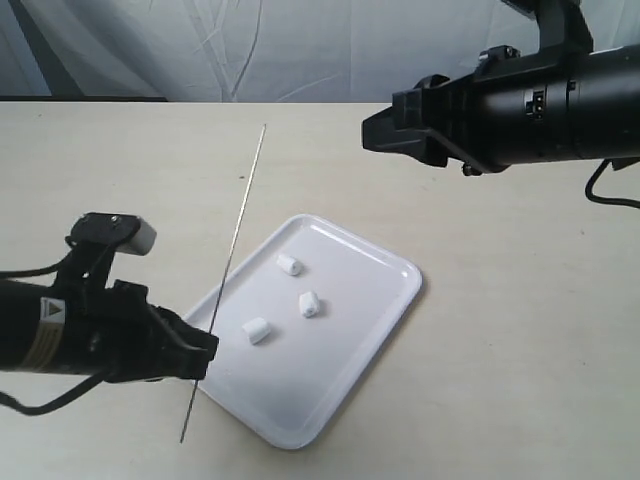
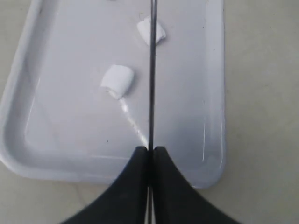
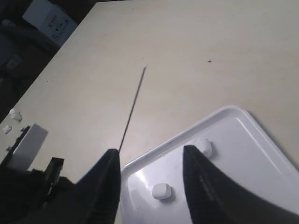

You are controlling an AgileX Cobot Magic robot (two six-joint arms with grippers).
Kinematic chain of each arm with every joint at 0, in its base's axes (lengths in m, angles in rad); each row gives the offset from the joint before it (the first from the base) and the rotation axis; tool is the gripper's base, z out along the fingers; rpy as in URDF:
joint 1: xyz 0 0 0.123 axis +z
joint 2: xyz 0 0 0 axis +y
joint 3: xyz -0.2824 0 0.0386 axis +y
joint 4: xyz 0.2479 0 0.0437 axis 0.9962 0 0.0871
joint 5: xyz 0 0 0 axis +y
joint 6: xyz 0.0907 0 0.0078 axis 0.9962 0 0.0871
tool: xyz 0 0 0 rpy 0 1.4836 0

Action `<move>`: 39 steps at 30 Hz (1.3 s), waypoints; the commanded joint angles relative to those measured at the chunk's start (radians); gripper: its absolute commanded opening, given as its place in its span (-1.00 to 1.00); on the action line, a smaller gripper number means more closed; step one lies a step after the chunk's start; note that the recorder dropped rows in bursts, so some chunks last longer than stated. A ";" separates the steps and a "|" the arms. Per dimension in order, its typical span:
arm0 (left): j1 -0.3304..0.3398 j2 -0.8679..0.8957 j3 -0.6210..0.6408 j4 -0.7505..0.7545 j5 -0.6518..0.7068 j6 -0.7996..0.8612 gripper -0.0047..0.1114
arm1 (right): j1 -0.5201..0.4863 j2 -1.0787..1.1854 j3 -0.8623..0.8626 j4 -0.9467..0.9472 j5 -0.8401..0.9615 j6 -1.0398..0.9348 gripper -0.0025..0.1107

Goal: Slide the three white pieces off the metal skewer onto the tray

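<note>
The three white pieces lie loose on the white tray [image 1: 370, 300]: one [image 1: 289, 264] at the back, one [image 1: 310, 304] in the middle, one [image 1: 257, 330] nearest the left arm. The bare metal skewer [image 1: 240, 215] slants across the tray's left edge, pinched near its lower end by my left gripper [image 1: 200, 352], which is shut on it. From the left wrist the skewer [image 2: 152, 74] runs over the tray [image 2: 70, 130], past one piece [image 2: 117, 80] and across another [image 2: 160, 31]. My right gripper [image 1: 385, 128] hangs high at the back right, open and empty, above the table.
The pale tabletop [image 1: 520, 320] spreads around the tray. A wrinkled white backdrop [image 1: 250, 50] closes the far side. The right wrist view shows a white box [image 3: 44, 16] off the table's edge and small white scraps [image 3: 14, 114] by that edge.
</note>
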 commanded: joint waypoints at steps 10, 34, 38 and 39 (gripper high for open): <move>-0.003 0.349 -0.190 0.000 -0.077 0.055 -0.91 | -0.007 -0.016 0.002 -0.011 0.098 -0.001 -0.22; 0.001 -0.668 -0.163 0.000 0.310 0.250 -0.53 | -0.102 -0.557 -0.049 -0.793 -0.051 0.459 -0.22; 0.001 -0.980 -0.026 -0.001 0.627 0.250 -0.53 | -0.124 -0.777 0.053 -1.174 -0.124 0.805 -0.22; 0.001 -1.044 -0.003 -0.026 0.705 0.250 -0.53 | -0.124 -0.837 0.094 -1.262 -0.167 0.890 -0.22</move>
